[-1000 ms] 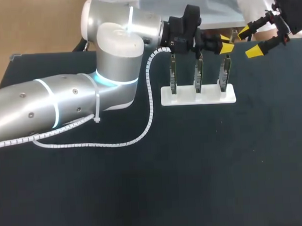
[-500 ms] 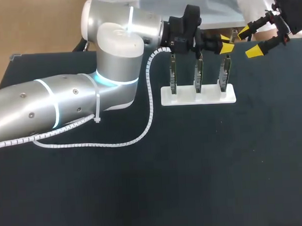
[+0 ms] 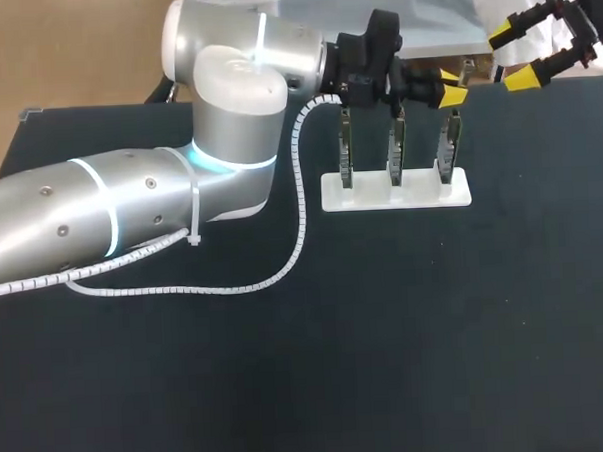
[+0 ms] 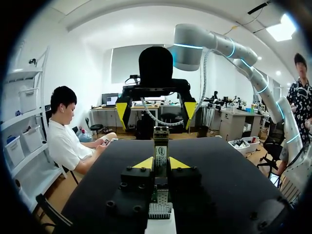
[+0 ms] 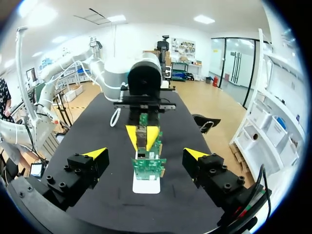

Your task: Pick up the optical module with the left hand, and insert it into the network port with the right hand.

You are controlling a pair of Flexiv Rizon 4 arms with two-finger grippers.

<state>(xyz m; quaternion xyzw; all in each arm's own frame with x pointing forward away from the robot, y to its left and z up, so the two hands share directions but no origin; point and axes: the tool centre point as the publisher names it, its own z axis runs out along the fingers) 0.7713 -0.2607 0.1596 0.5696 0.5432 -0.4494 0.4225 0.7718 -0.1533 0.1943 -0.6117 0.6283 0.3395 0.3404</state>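
Matt dark table, satin silver arm, bright plastic tips

The table (image 3: 388, 362) has a dark, matt, lint-flecked top that looks like cloth. The left arm (image 3: 101, 215) wears a smooth, satin silver shell with soft highlights, and a ribbed white plastic hose (image 3: 298, 186) runs beside it. The left gripper (image 4: 161, 163) and right gripper (image 3: 526, 48) have matt black plastic-looking bodies with bolt heads and smooth yellow tips. The base (image 3: 395, 193) is plain white plastic with a dull sheen. It carries green circuit boards (image 3: 392, 147) with small metal parts. The optical module (image 4: 161, 141) looks like dull metal under a white paper label.
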